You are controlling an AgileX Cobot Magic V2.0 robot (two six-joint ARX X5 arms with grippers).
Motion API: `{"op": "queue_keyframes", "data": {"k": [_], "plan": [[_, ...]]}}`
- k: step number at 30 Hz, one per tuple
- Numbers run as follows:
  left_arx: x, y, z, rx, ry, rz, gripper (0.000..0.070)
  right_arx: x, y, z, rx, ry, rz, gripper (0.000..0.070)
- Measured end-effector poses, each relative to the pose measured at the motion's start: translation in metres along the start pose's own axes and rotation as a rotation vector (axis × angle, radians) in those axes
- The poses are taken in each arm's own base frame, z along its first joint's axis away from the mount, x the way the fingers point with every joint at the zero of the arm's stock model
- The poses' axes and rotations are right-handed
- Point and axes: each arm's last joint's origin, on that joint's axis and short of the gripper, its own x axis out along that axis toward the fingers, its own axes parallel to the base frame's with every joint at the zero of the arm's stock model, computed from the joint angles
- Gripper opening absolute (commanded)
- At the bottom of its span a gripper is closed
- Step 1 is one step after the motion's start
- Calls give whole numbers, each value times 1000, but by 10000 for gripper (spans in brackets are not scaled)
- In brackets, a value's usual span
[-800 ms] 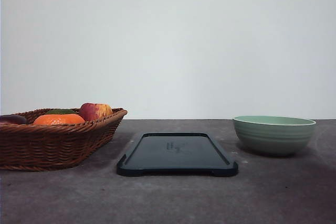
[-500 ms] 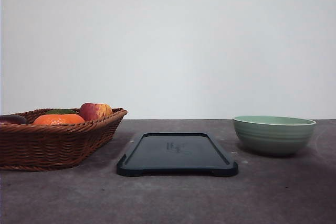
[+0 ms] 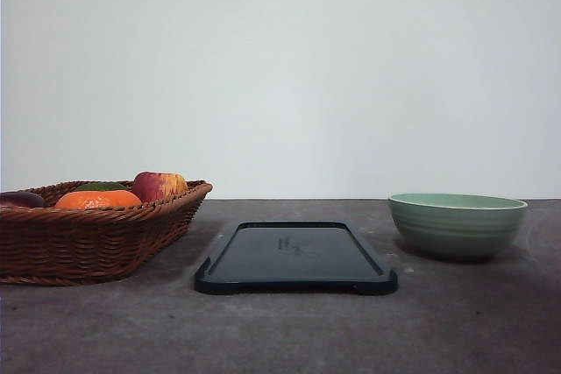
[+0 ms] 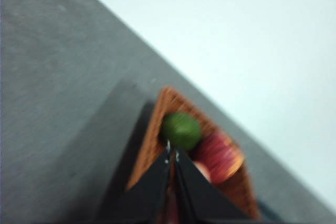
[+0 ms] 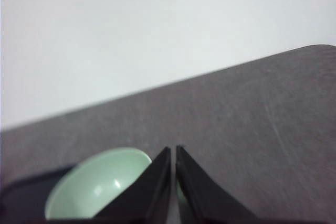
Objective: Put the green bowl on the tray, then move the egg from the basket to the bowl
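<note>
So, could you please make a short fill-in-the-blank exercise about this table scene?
1. The green bowl stands on the ___, not on the tray.
2. The tray lies between the bowl and the ___.
3. The left gripper and the right gripper are both ___.

Missing words: table; basket; shut

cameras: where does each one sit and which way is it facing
Front: low at the table's near edge, facing the wall, across basket, tray and bowl; no arm visible.
Left wrist: on the left arm, looking past the shut left gripper at the basket.
Right wrist: on the right arm, looking past the shut right gripper at the bowl.
Front shares several objects with each.
</note>
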Motion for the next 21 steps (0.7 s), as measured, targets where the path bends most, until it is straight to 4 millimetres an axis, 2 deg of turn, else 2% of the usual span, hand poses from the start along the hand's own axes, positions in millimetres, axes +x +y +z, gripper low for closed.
{"op": "queue_keyframes", "data": {"k": [4,10,13,17,21], "plan": [[0,-7,8,-9,-78,-69,0,0,3,7,35,-73,28,7],[-3,-17,19,156,-207,-156,0,-1,5,15,28,-138,52,7],[-4,-19,21,218,-186,-131,1,-1,9,25,2,-133,48,6],[-6,-34,38,268,-131,-86,1,1,16,45,-28,-104,36,6],[-4,-48,54,304,-58,-35,1,8,21,57,-52,-5,30,7]]}}
